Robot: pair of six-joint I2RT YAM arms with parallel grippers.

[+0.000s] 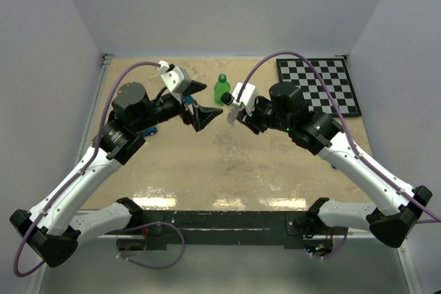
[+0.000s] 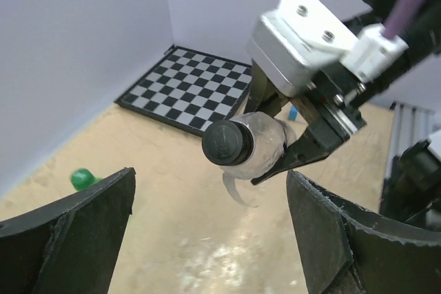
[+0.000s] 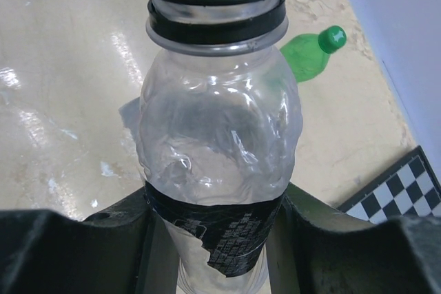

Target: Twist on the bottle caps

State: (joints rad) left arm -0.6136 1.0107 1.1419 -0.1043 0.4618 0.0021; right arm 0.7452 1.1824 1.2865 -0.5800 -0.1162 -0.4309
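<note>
In the pinch of the right gripper (image 3: 217, 218), at the dark label band: the clear bottle (image 3: 217, 135), held off the table (image 1: 207, 170) near its middle, neck turned left. Wears the black cap (image 2: 224, 142) on that neck, just above a dark collar ring; cannot tell whether screwed fully home. Facing it from the left, close by: the left gripper (image 1: 211, 99), fingers spread wide, closed on nothing, the cap in line with the gap between them. Beyond both, toward the far edge and near the table's middle: the green bottle (image 1: 221, 89), lying on its side, with the green cap (image 3: 335, 38) on its neck. At the far right corner, flat on the tabletop: a black-and-white chequered board (image 1: 320, 86). On the left side, mostly hidden under the robot's own links: a small blue thing (image 1: 147, 131), too covered to name.
</note>
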